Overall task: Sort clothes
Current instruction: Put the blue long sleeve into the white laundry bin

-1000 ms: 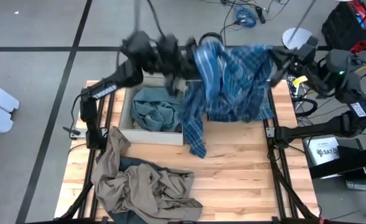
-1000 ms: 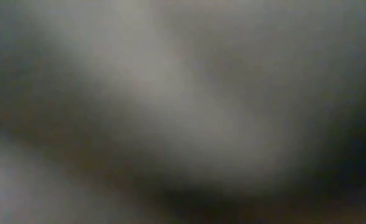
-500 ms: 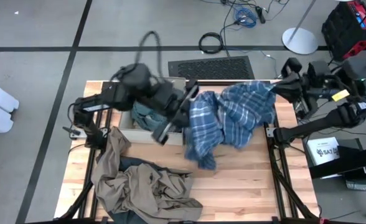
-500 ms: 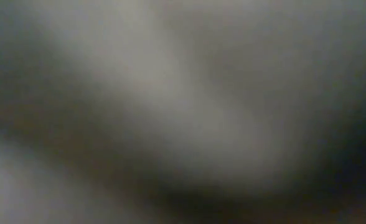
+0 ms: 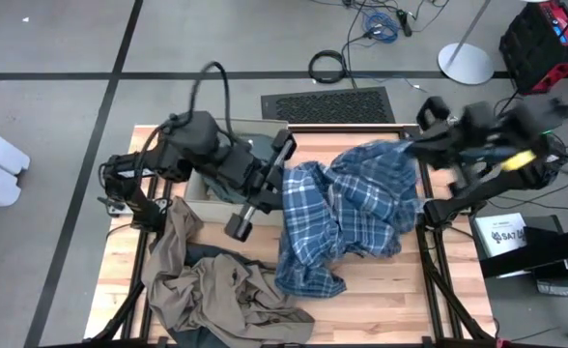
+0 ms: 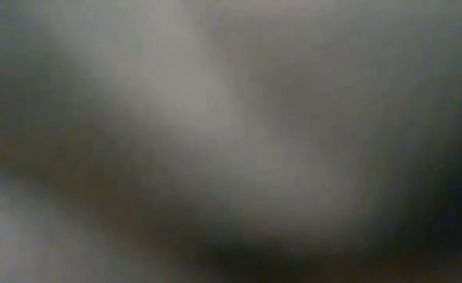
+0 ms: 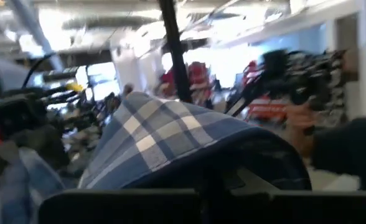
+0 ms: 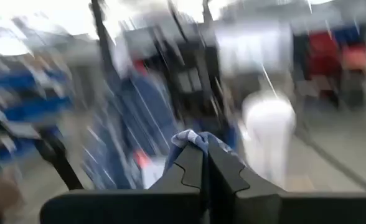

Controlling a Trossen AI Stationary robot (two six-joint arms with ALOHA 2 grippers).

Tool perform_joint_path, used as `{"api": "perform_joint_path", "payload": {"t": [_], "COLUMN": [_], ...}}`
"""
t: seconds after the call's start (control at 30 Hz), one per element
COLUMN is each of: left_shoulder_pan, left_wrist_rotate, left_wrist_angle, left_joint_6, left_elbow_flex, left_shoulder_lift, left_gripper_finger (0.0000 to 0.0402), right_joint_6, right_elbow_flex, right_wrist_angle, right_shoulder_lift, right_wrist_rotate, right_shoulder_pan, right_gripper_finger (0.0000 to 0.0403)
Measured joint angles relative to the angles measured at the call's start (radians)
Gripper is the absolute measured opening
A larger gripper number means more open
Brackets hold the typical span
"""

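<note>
High view, plaid shirt (image 5: 347, 222): it is stretching between the two grippers over the wooden table (image 5: 381, 300), sagging in the middle, with its lower folds seeming to be resting on the boards.
Left gripper (image 5: 282, 153): it is sitting at the shirt's left edge, fingers pressed together and pinching the plaid cloth; the arm is reaching in over the cardboard box (image 5: 207, 193).
Left wrist view: a fold of the plaid shirt (image 7: 170, 146) is draping over that gripper's own dark fingers (image 7: 245, 186), covering them, so the pinch itself is hiding under the cloth.
Right gripper (image 5: 414, 147): it is holding the shirt's far right corner near the table's right edge, fingers pressed together on the cloth.
Right wrist view: a small bunch of the blue plaid cloth (image 8: 188, 140) is sticking out from between the closed fingers (image 8: 229, 168), right at their tips.
Tan clothing (image 5: 216, 285): it is lying crumpled at the near left of the table, well apart from both grippers and just beside the shirt's lowest folds.
Dark clothing (image 5: 202, 256): it is peeking out amid the tan heap.
Teal-grey clothing (image 5: 250, 150): it is showing inside the box, just behind the left gripper, mostly hidden by the arm.
Low view: it is showing nothing but blur.
</note>
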Motion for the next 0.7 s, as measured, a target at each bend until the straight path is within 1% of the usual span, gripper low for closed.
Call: {"api": "perform_joint_path", "payload": {"t": [0.07,0.13,0.23,0.3,0.37,0.47,0.6,0.7], "left_shoulder_pan": [0.004,0.014,0.035,0.056,0.075,0.095,0.093,0.079], "left_wrist_rotate": [-0.039,-0.076,-0.101,-0.102,-0.103,-0.109,-0.107,-0.124], "left_wrist_angle": [-0.056,-0.067,-0.074,-0.042,-0.023,0.006,0.056,0.103], "left_joint_6": [0.019,0.033,0.038,0.021,-0.006,-0.034,-0.040,-0.041], "left_elbow_flex": [-0.002,-0.028,-0.080,-0.134,-0.201,-0.308,-0.426,-0.491], "left_shoulder_lift": [0.003,0.009,0.016,0.020,0.025,0.039,0.055,0.080], "left_gripper_finger": [0.0002,0.0002,0.0002,0.0002,0.0002,0.0002,0.0002,0.0002], "right_joint_6": [0.037,0.092,0.198,0.299,0.425,0.617,0.802,0.903], "right_elbow_flex": [0.000,-0.007,-0.064,-0.147,-0.264,-0.473,-0.738,-0.887], "right_wrist_angle": [-0.139,-0.283,-0.394,-0.446,-0.451,-0.410,-0.227,-0.107], "right_shoulder_lift": [0.012,0.024,-0.007,-0.051,-0.098,-0.167,-0.217,-0.210], "right_wrist_rotate": [0.056,0.173,0.373,0.447,0.457,0.438,0.410,0.404], "right_shoulder_pan": [0.000,0.004,0.029,0.042,0.048,0.075,0.141,0.186], "right_gripper_finger": [0.0000,0.0000,0.0000,0.0000,0.0000,0.0000,0.0000,0.0000]}}
